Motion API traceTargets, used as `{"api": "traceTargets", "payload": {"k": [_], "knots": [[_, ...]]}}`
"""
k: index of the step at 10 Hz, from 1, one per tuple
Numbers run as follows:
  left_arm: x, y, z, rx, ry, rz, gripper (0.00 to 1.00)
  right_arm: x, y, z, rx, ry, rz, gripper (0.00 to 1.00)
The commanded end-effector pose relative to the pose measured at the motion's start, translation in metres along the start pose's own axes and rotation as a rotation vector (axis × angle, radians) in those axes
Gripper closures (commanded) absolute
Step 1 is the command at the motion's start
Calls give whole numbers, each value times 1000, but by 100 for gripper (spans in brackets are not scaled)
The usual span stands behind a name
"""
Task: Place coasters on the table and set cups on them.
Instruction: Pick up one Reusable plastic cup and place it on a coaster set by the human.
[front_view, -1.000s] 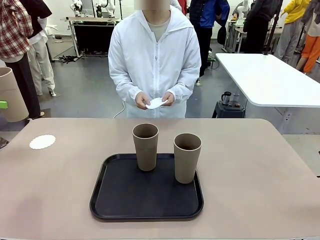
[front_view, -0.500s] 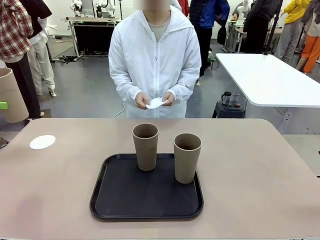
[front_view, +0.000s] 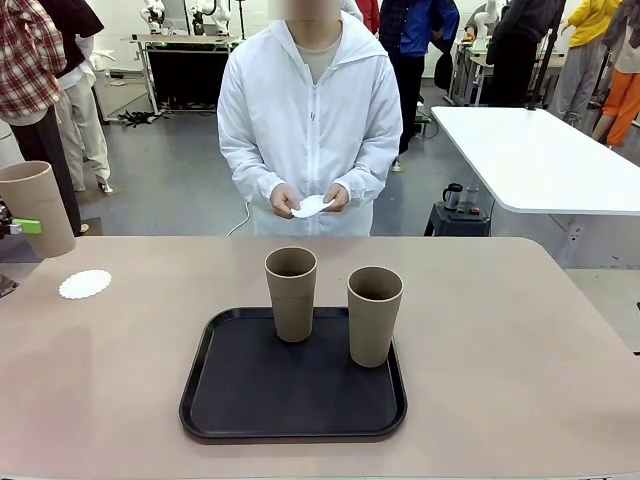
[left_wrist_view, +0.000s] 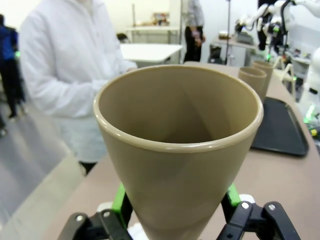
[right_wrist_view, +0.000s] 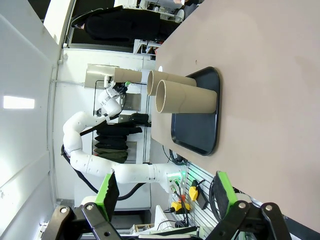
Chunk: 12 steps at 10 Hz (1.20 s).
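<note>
My left gripper (front_view: 22, 227) is shut on a tan cup (front_view: 38, 208), held upright in the air above the table's left edge, just up and left of a white lacy coaster (front_view: 85, 284) lying on the beige table (front_view: 520, 340). In the left wrist view this cup (left_wrist_view: 177, 145) sits between the green pads of the left gripper (left_wrist_view: 175, 207). Two more cups (front_view: 291, 293) (front_view: 375, 315) stand on the black tray (front_view: 230, 400). The person's hands hold more white coasters (front_view: 312, 206) at the far side. My right gripper (right_wrist_view: 165, 200) is open, off the table's right side, with nothing between its fingers.
A white rectangular table (front_view: 540, 160) stands behind on the right, and other people are in the background. The right wrist view, rolled sideways, shows the tray (right_wrist_view: 200, 135) with its two cups (right_wrist_view: 185, 95) and bare tabletop (right_wrist_view: 260, 75) on the right side.
My left gripper has carried the cup rightward and lower, farther into the front view and closer to the coaster on the table. The person and the tray's cups have not moved.
</note>
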<state>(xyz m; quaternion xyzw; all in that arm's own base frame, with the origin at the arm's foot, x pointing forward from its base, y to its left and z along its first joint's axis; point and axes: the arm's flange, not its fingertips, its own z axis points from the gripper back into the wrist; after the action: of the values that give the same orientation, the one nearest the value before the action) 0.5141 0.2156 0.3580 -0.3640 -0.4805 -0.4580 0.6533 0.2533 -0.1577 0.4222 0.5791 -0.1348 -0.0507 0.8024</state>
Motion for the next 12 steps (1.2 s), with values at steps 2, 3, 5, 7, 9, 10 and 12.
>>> {"api": "traceTargets", "payload": {"k": [2,3,5,7,9,10,12], "knots": [[-16,16,-6,-32,-35,-49,15,1,0,0,13,-2,0,0],[-26,17,-11,-43,-45,-46,15,1,0,0,13,-2,0,0],[-39,17,-15,-65,-65,-80,15,1,0,0,13,-2,0,0],[-52,18,-21,-67,-57,-88,15,1,0,0,13,-2,0,0],[-62,26,-28,-65,-42,-100,15,1,0,0,13,-2,0,0],[-65,28,-30,-61,-43,-98,15,1,0,0,13,-2,0,0],[-76,39,-41,-36,-27,-93,15,1,0,0,13,-2,0,0]]}}
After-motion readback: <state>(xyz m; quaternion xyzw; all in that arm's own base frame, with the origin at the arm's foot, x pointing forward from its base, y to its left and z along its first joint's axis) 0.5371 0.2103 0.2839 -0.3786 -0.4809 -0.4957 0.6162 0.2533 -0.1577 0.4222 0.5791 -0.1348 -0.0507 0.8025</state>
